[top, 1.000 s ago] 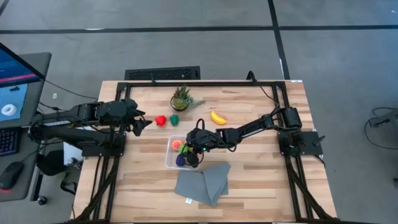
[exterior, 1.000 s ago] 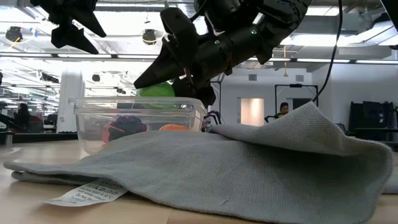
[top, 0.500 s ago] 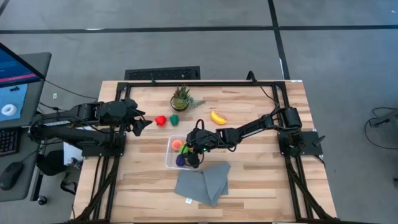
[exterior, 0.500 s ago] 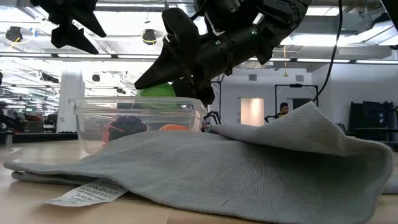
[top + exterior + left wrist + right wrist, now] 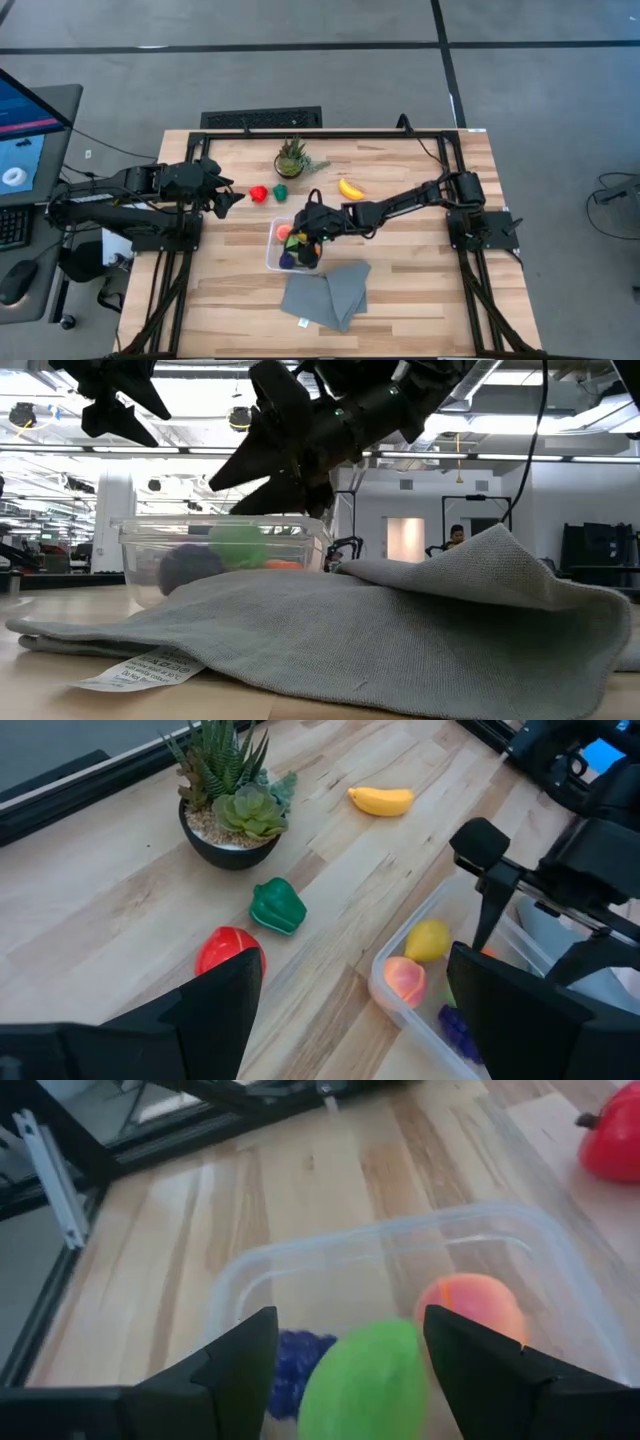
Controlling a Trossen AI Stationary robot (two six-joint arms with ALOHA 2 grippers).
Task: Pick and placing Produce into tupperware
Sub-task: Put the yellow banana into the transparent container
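The right pincer point(image 5: 303, 229) hangs over the tupperware point(image 5: 272, 252), its dark fingers spread apart with nothing between them; the lime green fruit point(image 5: 362, 1380), smooth and egg-shaped, sits just below the fingertips inside the clear plastic walls, whereas a second ago it was clamped between them above the rim; beside it lie the knobbly purple fruit point(image 5: 296, 1357), the rounded peach-pink fruit point(image 5: 470, 1306) and a small yellow fruit point(image 5: 428, 939); the box is square with rounded corners, resting on the pale wooden bench point(image 5: 420, 290), its near edge touching a folded grey woven cloth point(image 5: 326, 293); the curved banana point(image 5: 350, 188), the lumpy dark green pepper point(image 5: 281, 191) and the glossy red fruit point(image 5: 258, 193) lie on the bench beyond, near a spiky potted plant point(image 5: 291, 157); the left pincer point(image 5: 229, 197) waits, open and empty, beside the red fruit, unmoved.
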